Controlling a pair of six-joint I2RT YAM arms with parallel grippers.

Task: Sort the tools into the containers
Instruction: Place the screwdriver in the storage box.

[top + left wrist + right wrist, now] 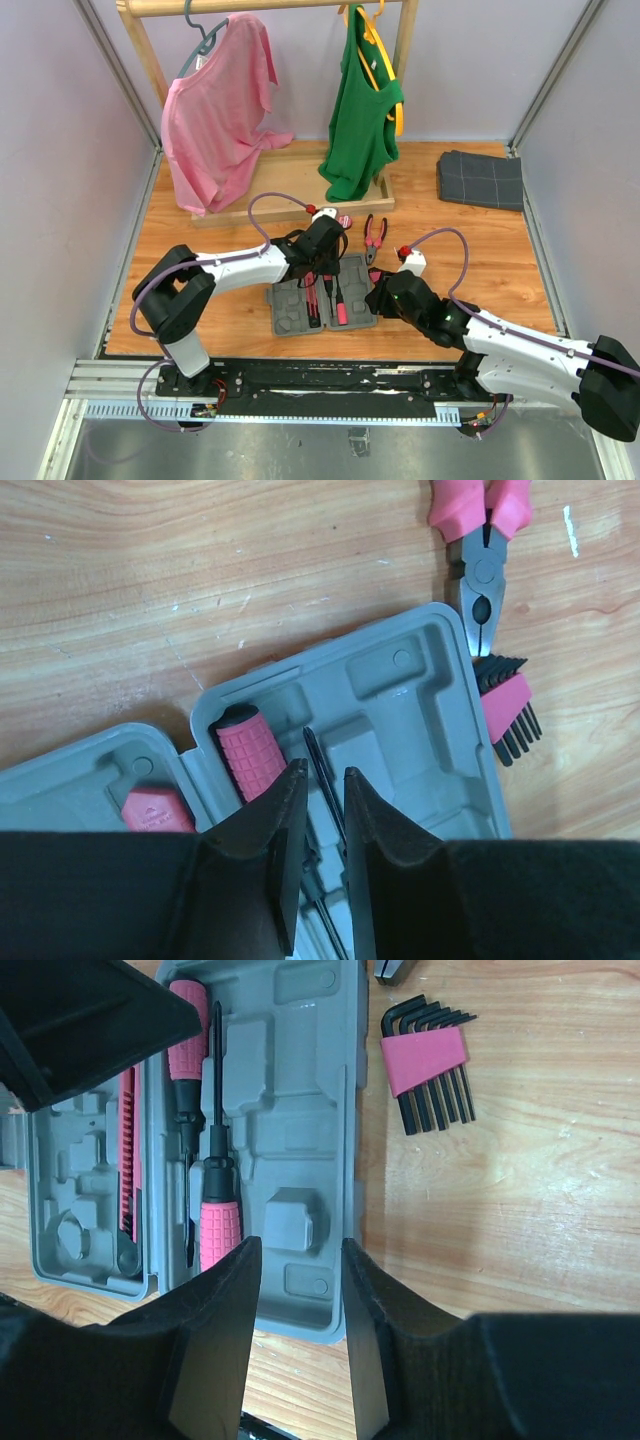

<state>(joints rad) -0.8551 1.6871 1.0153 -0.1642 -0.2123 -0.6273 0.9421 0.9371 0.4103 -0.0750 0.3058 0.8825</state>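
Our left tool [322,772] stands narrowly apart astride the thin screwdriver [314,755], whose shaft runs lengthwise down the gap, inside the grey tool case [430,680]. Our right tool [300,1250], spread and empty, hovers nearer the hex keys [425,1060].

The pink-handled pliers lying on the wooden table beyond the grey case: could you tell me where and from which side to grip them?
Probably from straight above, closing across both handles of the pink-handled pliers just behind the pivot. They lie flat, and their nose is crowded by the corner of the grey plastic case and the pink-sleeved hex keys.
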